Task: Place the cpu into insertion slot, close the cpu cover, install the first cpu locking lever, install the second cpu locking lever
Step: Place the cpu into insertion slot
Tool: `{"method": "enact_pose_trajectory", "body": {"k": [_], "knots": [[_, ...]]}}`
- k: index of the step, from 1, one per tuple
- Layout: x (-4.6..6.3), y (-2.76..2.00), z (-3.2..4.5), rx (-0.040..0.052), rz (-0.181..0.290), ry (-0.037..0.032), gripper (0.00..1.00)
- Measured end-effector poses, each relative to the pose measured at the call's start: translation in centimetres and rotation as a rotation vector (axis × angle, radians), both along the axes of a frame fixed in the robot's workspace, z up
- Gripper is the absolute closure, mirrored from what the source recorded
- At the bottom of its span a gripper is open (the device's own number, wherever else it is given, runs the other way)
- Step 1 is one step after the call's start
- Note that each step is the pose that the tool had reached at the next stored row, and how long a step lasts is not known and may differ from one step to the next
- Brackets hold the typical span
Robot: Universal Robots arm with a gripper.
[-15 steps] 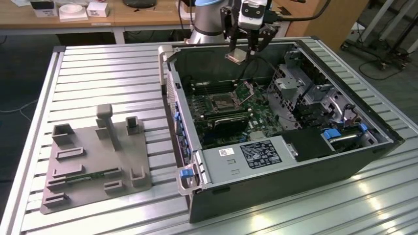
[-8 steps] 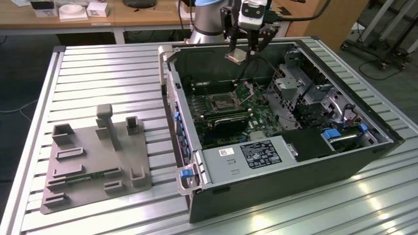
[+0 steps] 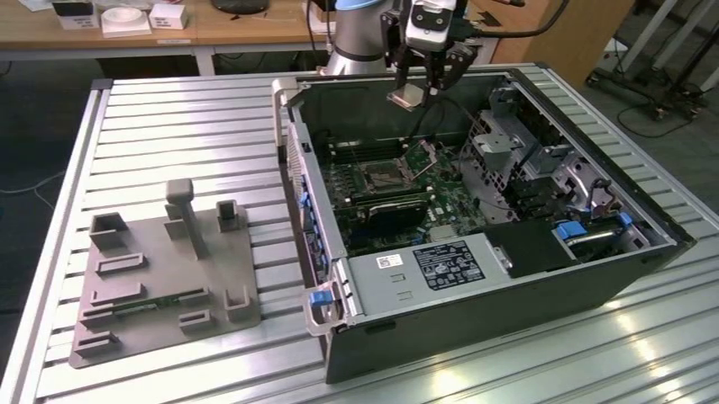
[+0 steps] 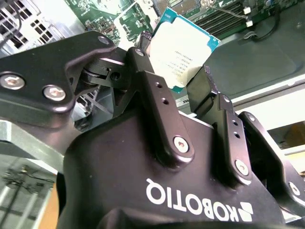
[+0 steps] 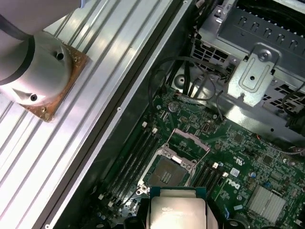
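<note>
Second wrist view: hand (image 4: 175,67) grips cpu (image 4: 183,43).

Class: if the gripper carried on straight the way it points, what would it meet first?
Probably the insertion slot or the board just beside it; the gripper, holding the cpu, points down into the case. Depth is unclear.
</note>
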State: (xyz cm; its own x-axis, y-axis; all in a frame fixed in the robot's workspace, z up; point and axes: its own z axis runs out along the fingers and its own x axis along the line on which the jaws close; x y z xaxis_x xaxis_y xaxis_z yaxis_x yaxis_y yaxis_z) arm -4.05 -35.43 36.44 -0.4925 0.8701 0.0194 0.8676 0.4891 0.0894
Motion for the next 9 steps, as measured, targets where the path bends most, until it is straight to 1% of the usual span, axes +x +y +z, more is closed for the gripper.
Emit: {"method": "enact_pose_trajectory", "body": {"k": [5, 9], "knots": [[0.00, 0.00, -0.07, -0.0001, -0.062, 0.0000, 0.46], [-0.03, 0.00, -0.12, -0.0001, -0.093, 0.0000, 0.46]]}}
